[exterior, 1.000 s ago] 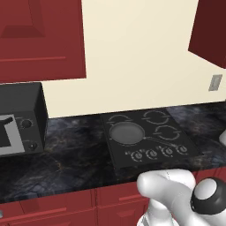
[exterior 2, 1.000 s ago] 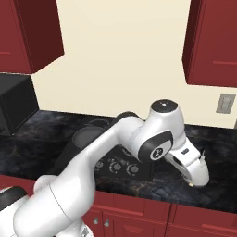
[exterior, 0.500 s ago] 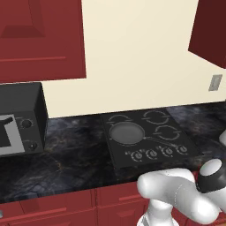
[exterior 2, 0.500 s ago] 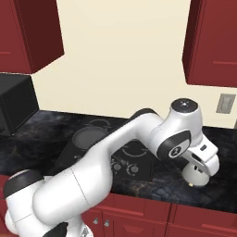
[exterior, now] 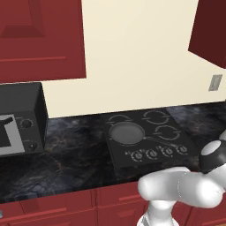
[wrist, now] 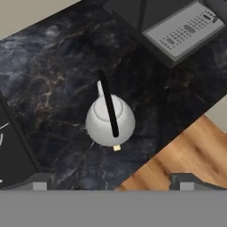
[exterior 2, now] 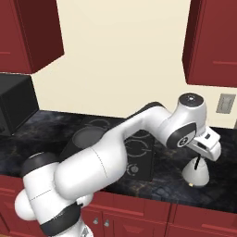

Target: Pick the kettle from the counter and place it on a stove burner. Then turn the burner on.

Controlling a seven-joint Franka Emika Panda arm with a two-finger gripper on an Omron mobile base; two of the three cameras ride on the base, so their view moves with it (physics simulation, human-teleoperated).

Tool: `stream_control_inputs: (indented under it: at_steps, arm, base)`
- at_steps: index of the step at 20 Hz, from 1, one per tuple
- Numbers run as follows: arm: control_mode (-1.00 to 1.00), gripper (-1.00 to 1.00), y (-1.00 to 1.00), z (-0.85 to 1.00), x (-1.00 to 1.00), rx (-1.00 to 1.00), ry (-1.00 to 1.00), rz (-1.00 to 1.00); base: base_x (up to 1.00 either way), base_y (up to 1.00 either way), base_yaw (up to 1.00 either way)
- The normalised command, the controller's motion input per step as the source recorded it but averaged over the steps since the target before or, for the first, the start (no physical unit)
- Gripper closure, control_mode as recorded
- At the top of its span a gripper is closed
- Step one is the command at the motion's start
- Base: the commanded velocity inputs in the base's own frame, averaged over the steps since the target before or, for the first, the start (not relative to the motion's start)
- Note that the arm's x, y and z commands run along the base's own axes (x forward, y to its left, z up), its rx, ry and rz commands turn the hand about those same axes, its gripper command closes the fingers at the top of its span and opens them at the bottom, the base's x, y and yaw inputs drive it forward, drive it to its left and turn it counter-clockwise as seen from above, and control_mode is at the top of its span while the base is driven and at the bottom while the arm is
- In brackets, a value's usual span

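While the gripper (wrist: 111, 182) hovers open above it, the kettle (exterior 2: 196, 171) stands upright on the counter (exterior 2: 162, 183), right of the cooktop (exterior: 145, 137), where a pan (exterior: 127, 132) sits.

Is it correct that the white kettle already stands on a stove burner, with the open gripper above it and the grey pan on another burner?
Not quite. The kettle stands on the dark counter, to the right of the stove, as the right base view shows. The rest holds: the open gripper is above it, and the grey pan sits on a burner.
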Motion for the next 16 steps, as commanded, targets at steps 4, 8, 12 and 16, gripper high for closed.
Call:
stream_control_inputs:
  at_steps: [4, 8, 12, 16]
  arm:
    - [-1.0, -1.0, -0.05, -0.27, 0.63, 0.0, 0.0, 0.09]
    - [-1.0, -1.0, -0.11, -0.32, 0.34, 0.0, 0.01, 0.04]
    - [-1.0, -1.0, -0.04, -0.15, 0.03, 0.0, 0.1, 0.0]
    - [-1.0, -1.0, -0.32, -0.15, 0.0, 0.0, 0.01, -0.05]
  base:
    - [0.0, 0.0, 0.0]
    - [0.0, 0.0, 0.0]
    - [0.0, 0.0, 0.0]
    - [0.0, 0.0, 0.0]
